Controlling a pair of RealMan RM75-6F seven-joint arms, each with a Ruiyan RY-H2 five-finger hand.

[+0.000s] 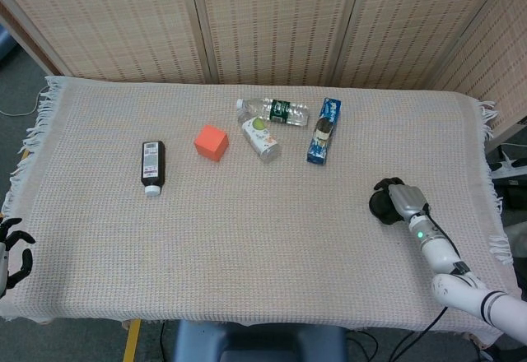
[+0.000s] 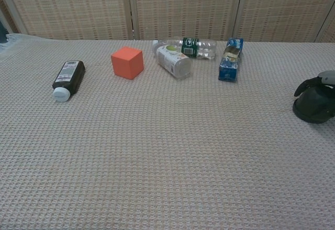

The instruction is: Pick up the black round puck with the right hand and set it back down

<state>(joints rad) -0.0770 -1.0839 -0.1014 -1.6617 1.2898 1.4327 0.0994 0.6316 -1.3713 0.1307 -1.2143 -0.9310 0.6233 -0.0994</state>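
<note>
The black round puck (image 1: 381,206) lies at the right side of the table, low on the cloth; whether it touches the cloth I cannot tell. My right hand (image 1: 404,199) covers it from the right, dark fingers curled over its top, still gripping it. In the chest view the puck (image 2: 313,107) shows at the far right edge with the right hand (image 2: 325,79) partly cut off by the frame. My left hand (image 1: 11,251) hangs off the table's front left corner, fingers apart, holding nothing.
On the woven cloth (image 1: 247,239) lie a dark bottle (image 1: 152,164), an orange cube (image 1: 211,142), a small white bottle (image 1: 260,140), a clear water bottle (image 1: 274,111) and a blue packet (image 1: 324,130). Wicker screens stand behind the table.
</note>
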